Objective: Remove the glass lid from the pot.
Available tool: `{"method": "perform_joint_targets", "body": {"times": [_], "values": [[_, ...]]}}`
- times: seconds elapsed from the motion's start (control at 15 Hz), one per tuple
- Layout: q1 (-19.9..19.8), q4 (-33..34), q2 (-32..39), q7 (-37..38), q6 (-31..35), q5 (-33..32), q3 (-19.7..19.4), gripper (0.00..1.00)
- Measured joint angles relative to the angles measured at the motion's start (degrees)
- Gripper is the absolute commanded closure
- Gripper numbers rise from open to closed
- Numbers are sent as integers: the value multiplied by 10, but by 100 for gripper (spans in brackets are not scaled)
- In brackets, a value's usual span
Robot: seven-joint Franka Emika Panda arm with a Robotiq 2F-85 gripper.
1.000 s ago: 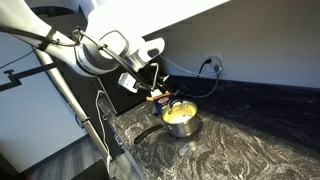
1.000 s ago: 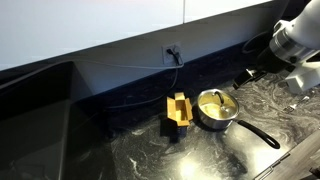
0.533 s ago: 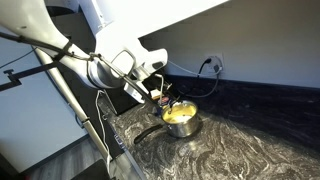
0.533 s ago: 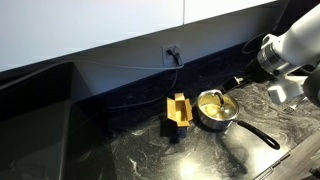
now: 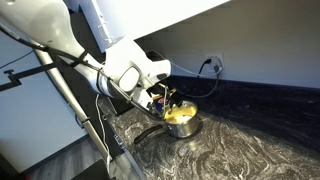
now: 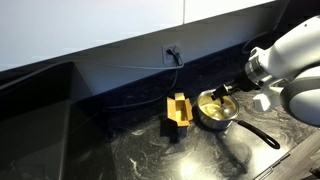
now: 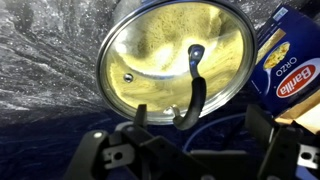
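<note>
The glass lid (image 7: 165, 55) sat flat on the pot (image 6: 214, 114), closing it. The pot stood on the dark marbled table (image 6: 130, 150), just beside a yellow-and-blue pasta box (image 7: 290, 65). The gripper (image 7: 200, 128) hovered above the middle of the lid, its fingers (image 7: 268, 135) spread wide with nothing between them. In the wrist view the lid's dark arched handle (image 7: 194, 85) ran lengthwise through the gap, so closing would have taken the strap across its thin sides.

By my judgement the step in hand was the approach to a grasp. Doing it well called for centring the gap over the crown of the arch and coming straight down without pressing on the glass. The fingers would then pinch firmly and lift vertically until the metal rim cleared the pot, so that the pot was neither dragged nor tipped by its long handle (image 6: 258, 132). The box stood close enough on one side that a wide finger might have nudged it.

Both exterior views were small and dim, and in an exterior view the arm (image 5: 120, 70) covered the gripper and part of the pot. The height of the fingers above the handle could not be judged. The pot's wall was unseen from the wrist, and the fingertips were dark against dark ground. Whether the yellow under the glass was contents or lining could not be told
</note>
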Motion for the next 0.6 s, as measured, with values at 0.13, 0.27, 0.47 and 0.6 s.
{"method": "perform_joint_targets", "body": {"times": [0.13,0.27,0.47,0.6], "values": [[8,7,7,-6,0,17,0,22],[11,14,12,-13,0,29,0,32],[13,21,17,-14,0,34,-1,58],[13,26,20,-14,0,35,-1,71]]}}
